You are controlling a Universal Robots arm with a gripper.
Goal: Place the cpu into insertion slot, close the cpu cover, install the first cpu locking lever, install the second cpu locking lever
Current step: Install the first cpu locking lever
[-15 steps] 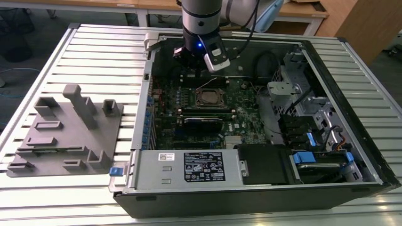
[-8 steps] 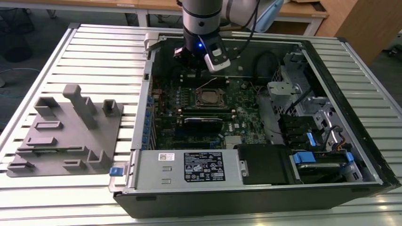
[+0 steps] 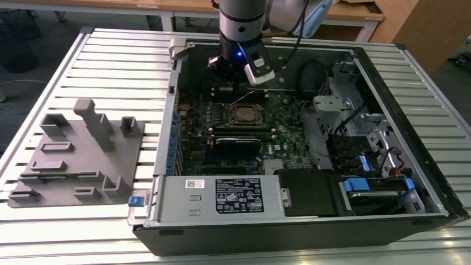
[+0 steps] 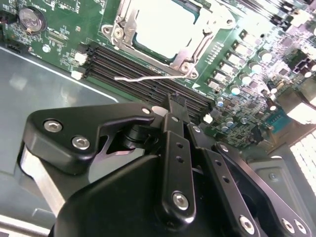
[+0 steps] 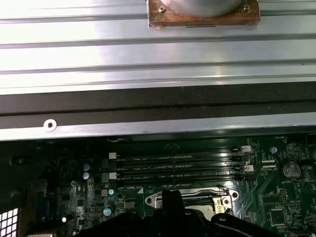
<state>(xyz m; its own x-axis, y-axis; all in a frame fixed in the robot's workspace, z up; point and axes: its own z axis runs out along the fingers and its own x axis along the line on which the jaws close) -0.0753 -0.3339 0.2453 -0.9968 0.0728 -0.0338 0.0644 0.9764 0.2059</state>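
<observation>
**Loose lever at risk**

The cpu (image 4: 163,24) sits in the insertion slot (image 4: 118,33) under the lowered cpu cover (image 4: 196,48). The hand (image 4: 176,102), closed together and empty, hovers near an unlatched locking lever (image 4: 148,77). A glancing push could bend its thin wire.

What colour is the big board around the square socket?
The circuit board is green, clearest in the second wrist view.
</observation>
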